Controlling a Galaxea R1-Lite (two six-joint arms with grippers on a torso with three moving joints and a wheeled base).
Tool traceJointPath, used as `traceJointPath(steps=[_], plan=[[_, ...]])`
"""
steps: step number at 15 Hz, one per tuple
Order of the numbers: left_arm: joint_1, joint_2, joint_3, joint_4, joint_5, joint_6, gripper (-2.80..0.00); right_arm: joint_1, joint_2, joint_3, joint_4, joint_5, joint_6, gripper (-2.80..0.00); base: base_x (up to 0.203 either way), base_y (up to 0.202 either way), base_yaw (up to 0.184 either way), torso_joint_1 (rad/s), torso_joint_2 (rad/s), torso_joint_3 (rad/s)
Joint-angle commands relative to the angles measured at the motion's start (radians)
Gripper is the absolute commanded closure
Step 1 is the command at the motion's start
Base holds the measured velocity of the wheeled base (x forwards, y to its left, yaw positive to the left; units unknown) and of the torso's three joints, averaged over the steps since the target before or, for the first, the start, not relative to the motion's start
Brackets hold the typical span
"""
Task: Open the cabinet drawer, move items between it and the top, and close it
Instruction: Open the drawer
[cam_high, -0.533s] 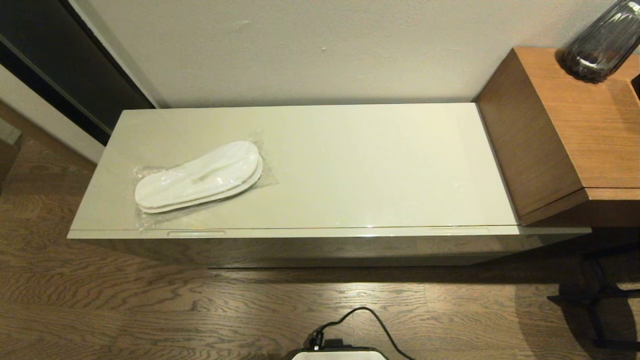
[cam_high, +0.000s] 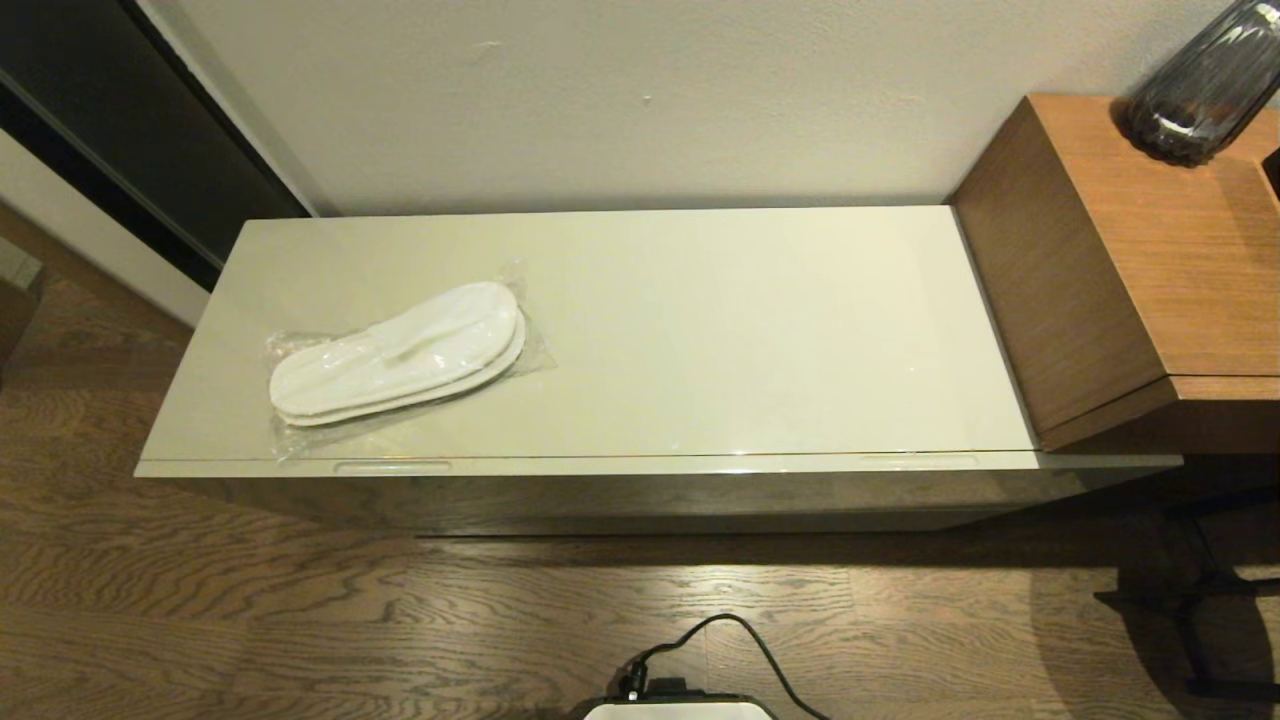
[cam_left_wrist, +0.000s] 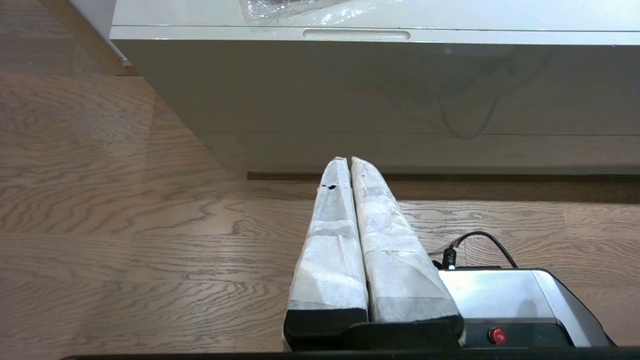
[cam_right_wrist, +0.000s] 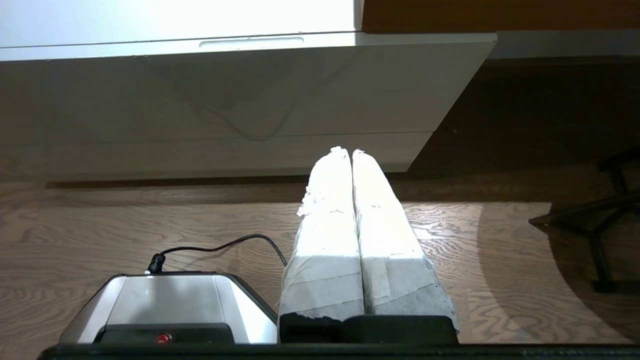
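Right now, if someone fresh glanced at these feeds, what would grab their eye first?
Probably the bagged white slippers, lying alone at the left end of the glossy cream cabinet top. Next, the drawer below it, fully shut, with its handle slots along the front edge. Both grippers, left and right, hang shut above the wood floor in front of the cabinet, touching nothing.

the top is glossy, smooth cream-beige, and the cabinet drawer front shares that shine; at the frame's left a pair of white cloth-like slippers lies in crinkly clear plastic. the floor is grained wood, the taller unit at right matt brown wood-grain under a dark ribbed glass vase. both grippers' fingers look wrapped in rough, worn white tape.
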Motion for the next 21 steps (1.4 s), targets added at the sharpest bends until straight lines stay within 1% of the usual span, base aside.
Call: traceJointPath(steps=[1, 5, 7, 8, 9, 10, 17, 19, 20, 21], plan=[[0.000, 0.001, 0.000, -0.001, 0.000, 0.000, 0.00, 0.000, 0.000, 0.000, 0.000, -0.001, 0.000, 0.00, 0.000, 0.000, 0.000, 0.000, 0.00, 0.000], [0.000, 0.001, 0.000, -0.001, 0.000, 0.001, 0.00, 0.000, 0.000, 0.000, 0.000, -0.001, 0.000, 0.00, 0.000, 0.000, 0.000, 0.000, 0.00, 0.000], [0.000, 0.001, -0.001, -0.001, 0.000, 0.013, 0.00, 0.000, 0.000, 0.000, 0.000, 0.000, 0.000, 0.00, 0.000, 0.000, 0.000, 0.000, 0.00, 0.000], [0.000, 0.001, -0.003, 0.006, 0.000, 0.027, 0.00, 0.000, 0.000, 0.000, 0.000, 0.000, 0.000, 0.00, 0.000, 0.000, 0.000, 0.000, 0.00, 0.000], [0.000, 0.001, -0.002, 0.008, -0.002, 0.070, 0.00, 0.000, 0.000, 0.000, 0.000, -0.001, 0.000, 0.00, 0.000, 0.000, 0.000, 0.000, 0.00, 0.000], [0.000, 0.001, 0.000, 0.010, -0.007, 0.081, 0.00, 0.000, 0.000, 0.000, 0.000, -0.001, 0.000, 0.00, 0.000, 0.000, 0.000, 0.000, 0.00, 0.000], [0.000, 0.001, -0.002, 0.010, -0.007, 0.091, 0.00, 0.000, 0.000, 0.000, 0.000, -0.001, 0.000, 0.00, 0.000, 0.000, 0.000, 0.000, 0.00, 0.000], [0.000, 0.001, -0.002, 0.009, -0.006, 0.075, 0.00, 0.000, 0.000, 0.000, 0.000, 0.000, 0.000, 0.00, 0.000, 0.000, 0.000, 0.000, 0.00, 0.000], [0.000, 0.001, -0.005, 0.003, -0.005, 0.078, 0.00, 0.000, 0.000, 0.000, 0.000, 0.001, 0.000, 0.00, 0.000, 0.000, 0.000, 0.000, 0.00, 0.000], [0.000, 0.007, -0.034, 0.014, -0.005, 0.081, 0.00, 0.000, 0.000, 0.000, 0.000, -0.001, 0.000, 0.00, 0.000, 0.000, 0.000, 0.000, 0.00, 0.000]])
